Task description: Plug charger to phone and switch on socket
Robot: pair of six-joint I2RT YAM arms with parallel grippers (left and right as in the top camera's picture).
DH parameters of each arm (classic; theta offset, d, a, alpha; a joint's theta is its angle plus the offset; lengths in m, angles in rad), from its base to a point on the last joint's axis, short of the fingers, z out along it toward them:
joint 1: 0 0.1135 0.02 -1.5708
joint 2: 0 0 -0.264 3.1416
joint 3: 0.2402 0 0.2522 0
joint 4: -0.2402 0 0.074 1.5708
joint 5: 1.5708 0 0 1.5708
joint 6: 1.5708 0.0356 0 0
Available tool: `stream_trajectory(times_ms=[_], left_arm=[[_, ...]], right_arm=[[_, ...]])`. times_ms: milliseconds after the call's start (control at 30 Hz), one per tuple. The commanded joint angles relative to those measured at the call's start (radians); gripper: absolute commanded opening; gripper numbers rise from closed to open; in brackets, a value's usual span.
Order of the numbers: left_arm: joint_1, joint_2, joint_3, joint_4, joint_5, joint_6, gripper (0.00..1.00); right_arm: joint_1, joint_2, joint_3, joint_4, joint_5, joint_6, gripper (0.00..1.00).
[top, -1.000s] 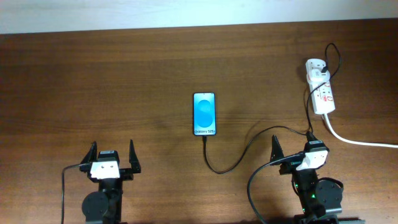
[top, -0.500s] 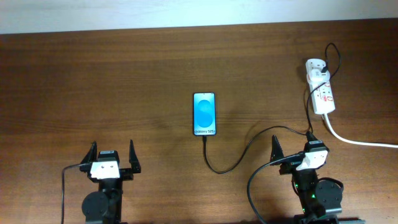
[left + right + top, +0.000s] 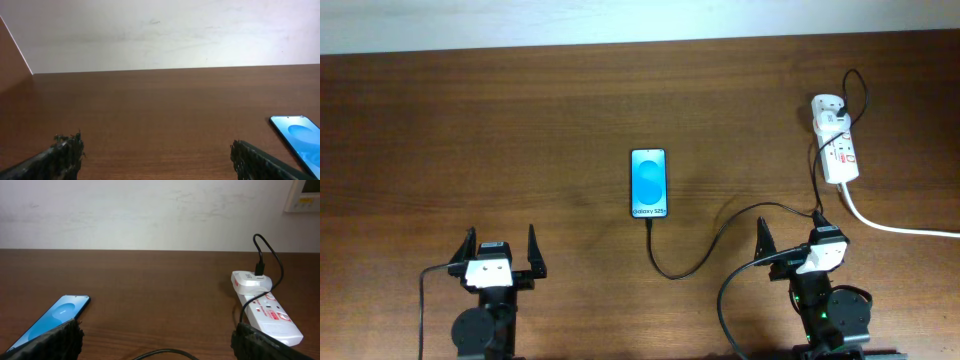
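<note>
While my left gripper (image 3: 501,249) and right gripper (image 3: 790,234) sit wide open, empty, the phone (image 3: 650,184) lies well ahead between them, the charger (image 3: 692,262) reaching its near end.

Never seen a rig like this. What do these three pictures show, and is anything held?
Two robot arms sit at a table. One picture looks down from above; the other two come from a camera on each wrist, with that arm's own dark fingers in the bottom corners. The left gripper and right gripper are open, holding nothing. On the table lie a phone with a lit blue screen and a white power strip carrying a white adapter. A thin black charger cable runs from the adapter to the phone's lower edge; whether its plug is fully in, I cannot tell.
</note>
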State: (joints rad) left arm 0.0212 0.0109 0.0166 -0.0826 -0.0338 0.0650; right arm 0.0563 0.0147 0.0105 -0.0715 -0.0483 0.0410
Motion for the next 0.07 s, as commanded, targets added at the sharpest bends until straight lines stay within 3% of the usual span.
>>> stream_trajectory(times_ms=[0,33], left_arm=[[0.001,-0.004,-0.007,0.002,-0.011,0.019,0.99],[0.001,-0.004,-0.007,0.002,-0.011,0.019,0.99]], right_arm=[[0.008,-0.011,-0.005,-0.007,0.012,-0.007,0.98],[0.008,-0.011,-0.005,-0.007,0.012,-0.007,0.98]])
